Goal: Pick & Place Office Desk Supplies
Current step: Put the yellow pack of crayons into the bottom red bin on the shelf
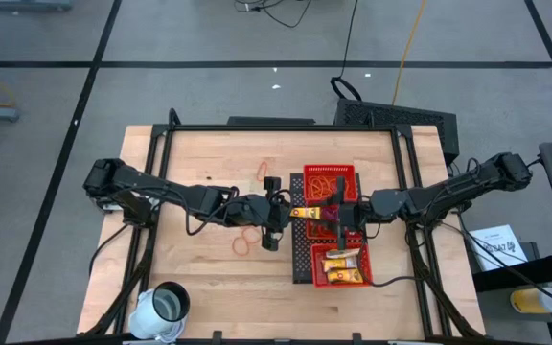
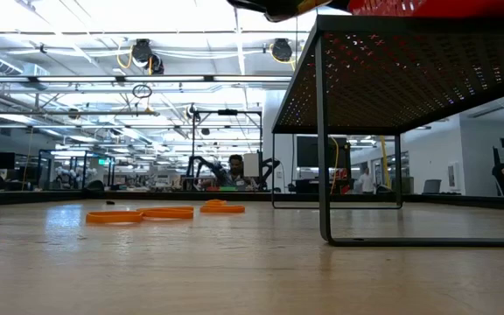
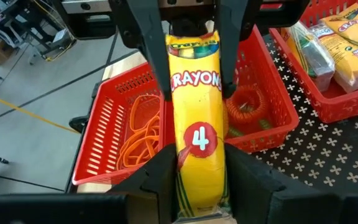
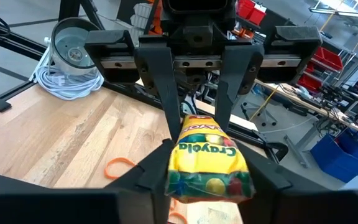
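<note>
Open wood on the table [image 1: 199,153] left of the red tray [image 1: 307,240], bar loose rubber bands [image 1: 244,241] and white cup [image 1: 166,305].

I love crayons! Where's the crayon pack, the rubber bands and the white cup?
crayon pack [image 3: 194,118]: left wrist view, its yellow front.
rubber bands [image 3: 140,134]: left wrist view, loops in the red basket.
white cup [image 1: 164,308]: high view, its rim.
</note>
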